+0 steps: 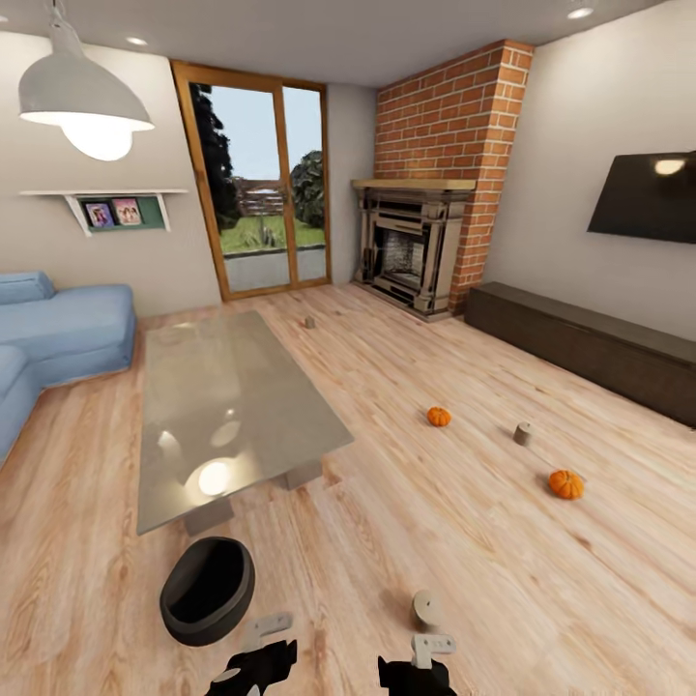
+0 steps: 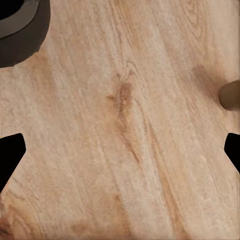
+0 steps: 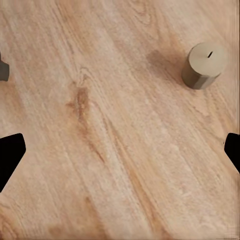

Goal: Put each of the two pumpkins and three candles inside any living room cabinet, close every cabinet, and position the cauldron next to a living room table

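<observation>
Two orange pumpkins (image 1: 439, 417) (image 1: 565, 484) lie on the wood floor to the right of the glass-topped table (image 1: 193, 387). One candle (image 1: 425, 607) (image 3: 204, 65) stands just ahead of my right gripper (image 1: 418, 672) (image 3: 120, 155), another candle (image 1: 523, 433) sits between the pumpkins, and a third candle (image 1: 309, 322) is to the right of the table's far end. The black cauldron (image 1: 208, 590) (image 2: 20, 30) sits on the floor off the table's near end, close ahead of my left gripper (image 1: 253, 665) (image 2: 120, 152). Both grippers hang open over bare floor. The dark cabinet (image 1: 590, 348) runs along the right wall, its fronts flush.
A blue sofa (image 1: 58, 338) stands at the left and a brick fireplace (image 1: 416, 242) in the far corner. Glass doors (image 1: 266, 184) are at the back, a TV (image 1: 643, 198) hangs above the cabinet, and a lamp (image 1: 82, 101) hangs at the upper left. Wide bare floor lies between table and cabinet.
</observation>
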Robot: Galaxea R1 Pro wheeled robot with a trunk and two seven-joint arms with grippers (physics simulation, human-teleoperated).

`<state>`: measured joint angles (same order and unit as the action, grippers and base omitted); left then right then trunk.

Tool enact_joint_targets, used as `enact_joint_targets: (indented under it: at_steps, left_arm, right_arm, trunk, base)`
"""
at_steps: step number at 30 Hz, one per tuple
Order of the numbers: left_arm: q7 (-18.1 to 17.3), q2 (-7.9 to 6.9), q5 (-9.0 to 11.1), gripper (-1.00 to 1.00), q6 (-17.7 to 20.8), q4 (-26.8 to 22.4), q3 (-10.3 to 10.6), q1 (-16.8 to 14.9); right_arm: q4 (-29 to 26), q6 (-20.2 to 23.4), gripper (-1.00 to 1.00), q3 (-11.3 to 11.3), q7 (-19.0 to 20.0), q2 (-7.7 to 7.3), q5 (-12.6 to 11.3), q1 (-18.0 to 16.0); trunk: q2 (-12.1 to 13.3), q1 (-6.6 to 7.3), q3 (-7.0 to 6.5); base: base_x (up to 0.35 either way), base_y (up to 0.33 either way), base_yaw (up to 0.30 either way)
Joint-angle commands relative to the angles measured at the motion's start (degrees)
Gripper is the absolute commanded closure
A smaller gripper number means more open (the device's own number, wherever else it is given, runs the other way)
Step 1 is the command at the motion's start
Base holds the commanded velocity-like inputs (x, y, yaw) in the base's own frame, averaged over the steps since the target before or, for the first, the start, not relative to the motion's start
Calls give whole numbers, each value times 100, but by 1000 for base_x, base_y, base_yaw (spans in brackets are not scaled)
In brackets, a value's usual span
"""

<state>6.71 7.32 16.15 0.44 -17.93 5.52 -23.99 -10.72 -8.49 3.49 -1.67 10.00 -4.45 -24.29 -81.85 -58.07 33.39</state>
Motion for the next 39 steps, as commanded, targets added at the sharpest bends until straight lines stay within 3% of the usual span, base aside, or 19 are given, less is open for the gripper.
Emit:
enact_joint_targets:
  at_steps: [1, 39]
  left_arm:
    - [41, -5, 53, -100, 6, -9, 48, 0]
    - [44, -11, 33, -100, -147, 17, 58, 0]
  right_arm:
    - [8, -21, -100, 37, -18, 0, -47, -5]
    - [8, -13, -100, 29, -26, 0, -47, -5]
  trunk:
    - [-3, 0, 5]
    - [-3, 0, 29]
  base:
    - [0, 0, -273]
    - [0, 0, -277]
